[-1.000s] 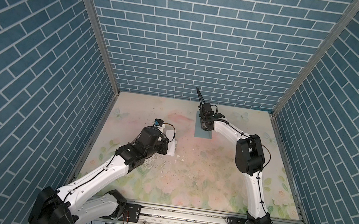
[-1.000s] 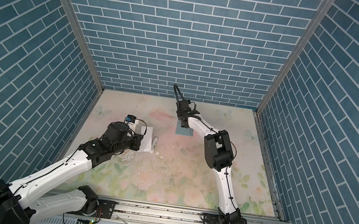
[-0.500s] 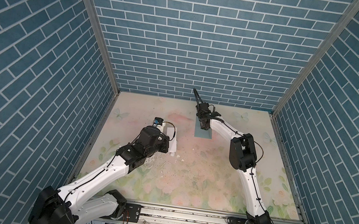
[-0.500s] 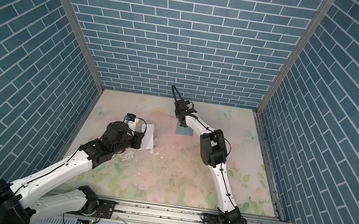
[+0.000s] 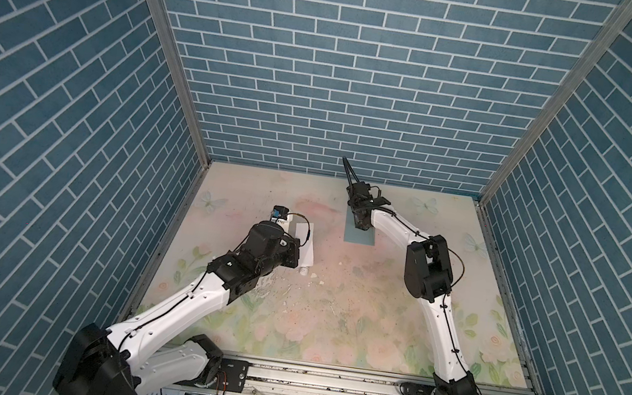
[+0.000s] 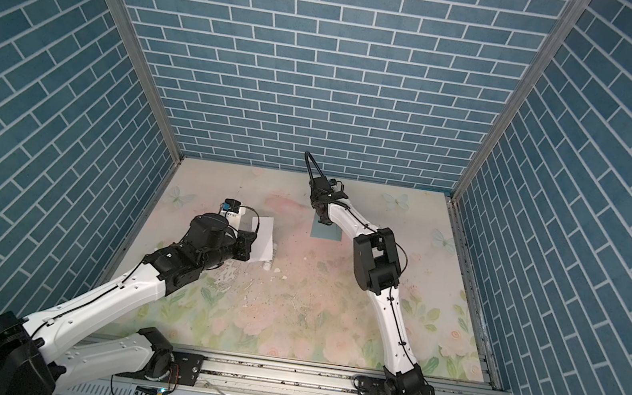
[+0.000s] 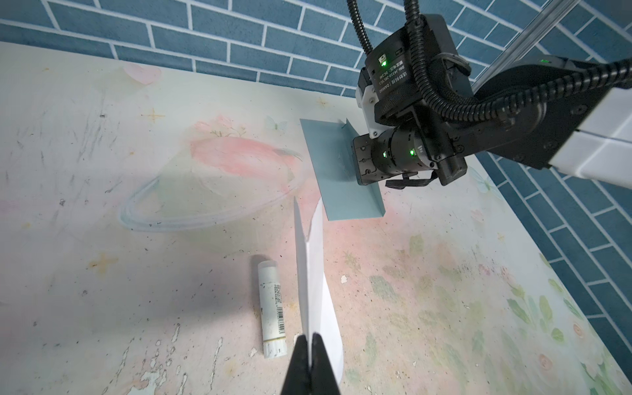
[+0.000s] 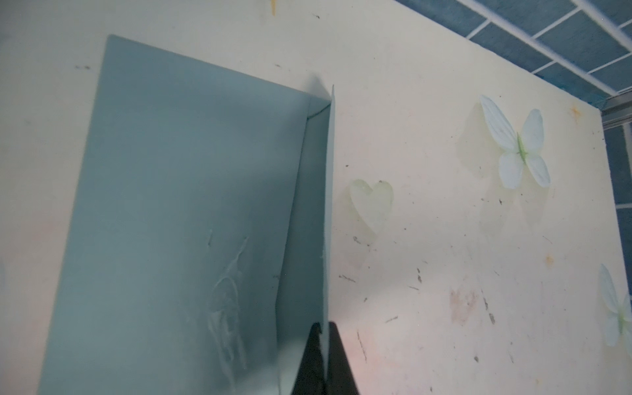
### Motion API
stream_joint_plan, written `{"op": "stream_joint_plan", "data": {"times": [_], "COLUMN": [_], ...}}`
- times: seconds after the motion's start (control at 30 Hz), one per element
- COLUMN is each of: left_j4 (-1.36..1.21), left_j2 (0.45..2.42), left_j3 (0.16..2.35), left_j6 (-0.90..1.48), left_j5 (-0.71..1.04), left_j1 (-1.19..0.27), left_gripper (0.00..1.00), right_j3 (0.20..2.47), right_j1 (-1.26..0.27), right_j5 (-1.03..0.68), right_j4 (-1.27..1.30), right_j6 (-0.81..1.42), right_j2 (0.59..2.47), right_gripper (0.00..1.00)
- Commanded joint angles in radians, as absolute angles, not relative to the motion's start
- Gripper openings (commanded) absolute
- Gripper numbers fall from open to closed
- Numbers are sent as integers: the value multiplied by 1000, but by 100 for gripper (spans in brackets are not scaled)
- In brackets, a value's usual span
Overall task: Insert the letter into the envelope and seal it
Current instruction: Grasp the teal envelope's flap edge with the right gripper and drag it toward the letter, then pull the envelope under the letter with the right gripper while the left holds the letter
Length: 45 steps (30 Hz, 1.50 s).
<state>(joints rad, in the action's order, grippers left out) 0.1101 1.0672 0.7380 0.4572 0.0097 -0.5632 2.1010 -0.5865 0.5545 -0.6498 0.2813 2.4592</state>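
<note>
L gripper (image 7: 310, 337) clamped on letter (image 7: 313, 273); R gripper (image 8: 324, 328) clamped on envelope (image 8: 178, 205) by upright flap (image 8: 327, 205), envelope ~2 o'clock of letter.

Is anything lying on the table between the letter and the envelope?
Nothing visible does, only small flecks on the table. The glue stick lies beside the letter, off the path to the envelope.

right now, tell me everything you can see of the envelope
The envelope is plain teal-blue paper, long and rectangular, lying flat on the floral table. Its flap stands upright along one long edge, pinched by the shut right pincer. A whitish smear marks its face near the flap.
</note>
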Motion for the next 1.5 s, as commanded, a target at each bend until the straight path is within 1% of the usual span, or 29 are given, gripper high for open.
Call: {"op": "stream_joint_plan", "data": {"times": [0.0, 0.13, 0.33, 0.5, 0.63, 0.77, 0.93, 1.17, 1.47], "left_j4": [61, 22, -50, -121, -153, -175, -215, -238, -244], "left_j2": [1080, 1093, 1143, 1195, 1227, 1262, 1312, 1365, 1405], "left_j3": [738, 750, 771, 770, 775, 778, 780, 792, 810], "left_j6": [477, 499, 524, 567, 569, 577, 597, 604, 604], "left_j5": [40, 49, 38, 50, 49, 58, 76, 88, 97], "left_j1": [-561, -575, -649, -677, -700, -704, -707, -713, -715], "left_gripper": [0, 0, 0, 0, 0, 0, 0, 0, 0], "right_j3": [2005, 1728, 1324, 1060, 903, 794, 720, 671, 661], "right_j1": [-583, -584, -594, -597, -596, -596, -589, -567, -517], "right_j5": [509, 407, 229, 119, 35, -5, -63, -81, -185], "right_j4": [-645, -507, -319, -170, -57, 31, 99, 146, 176], "right_j6": [346, 373, 481, 602, 644, 681, 730, 741, 737], "right_j2": [2292, 2048, 1719, 1531, 1440, 1398, 1422, 1473, 1562], "right_gripper": [0, 0, 0, 0, 0, 0, 0, 0, 1]}}
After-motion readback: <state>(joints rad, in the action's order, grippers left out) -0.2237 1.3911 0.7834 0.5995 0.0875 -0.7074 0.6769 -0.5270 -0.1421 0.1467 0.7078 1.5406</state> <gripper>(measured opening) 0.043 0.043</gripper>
